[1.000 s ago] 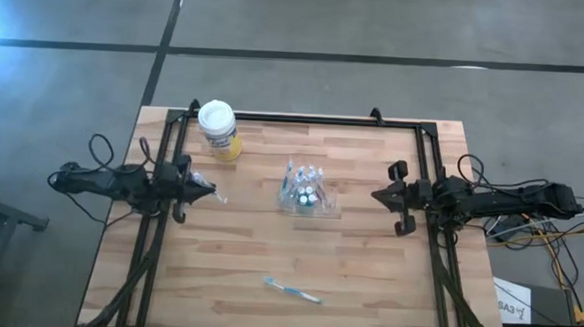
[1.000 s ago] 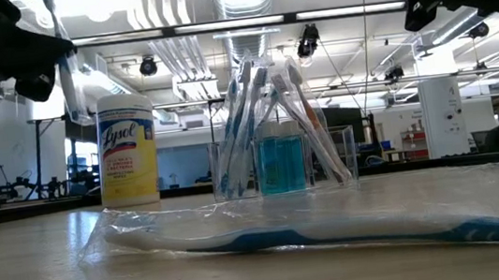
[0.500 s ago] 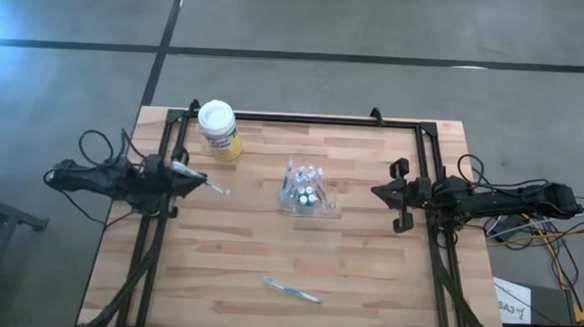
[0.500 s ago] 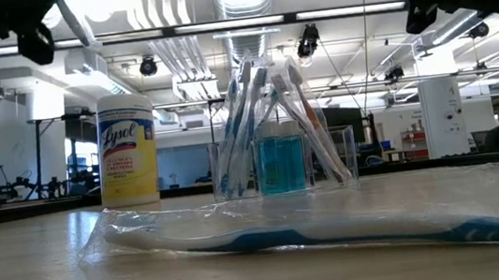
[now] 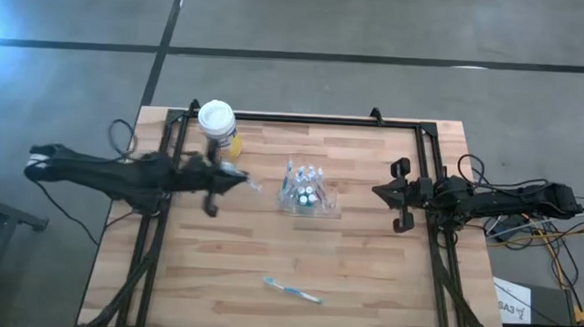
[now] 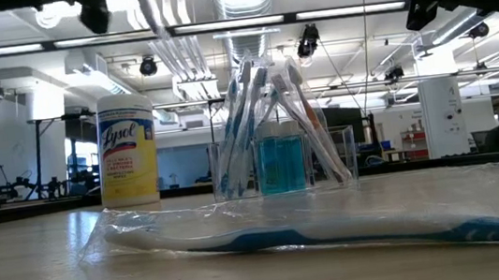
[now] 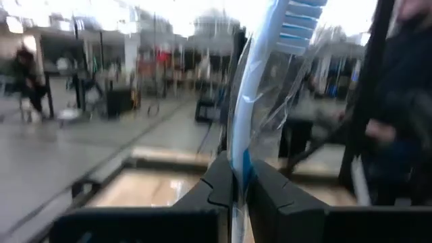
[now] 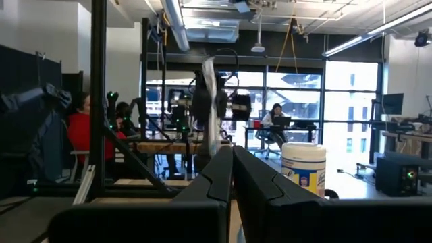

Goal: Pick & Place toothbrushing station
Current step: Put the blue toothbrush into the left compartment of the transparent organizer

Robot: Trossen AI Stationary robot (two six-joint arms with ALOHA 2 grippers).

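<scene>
Aloft, left gripper (image 7: 236,185) pinches a wrapped toothbrush (image 7: 260,94), bristles uppermost.

Bright overhead glare; left wrist view motion-blurred

Open wood lies between the toothbrush stand (image 5: 306,192) and the wrapped brush (image 5: 292,290); the canister (image 5: 219,130) crowds the left gripper (image 5: 243,181).

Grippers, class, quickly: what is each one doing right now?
Left gripper: shut on a wrapped toothbrush.
Right gripper: shut, holding nothing.
</scene>
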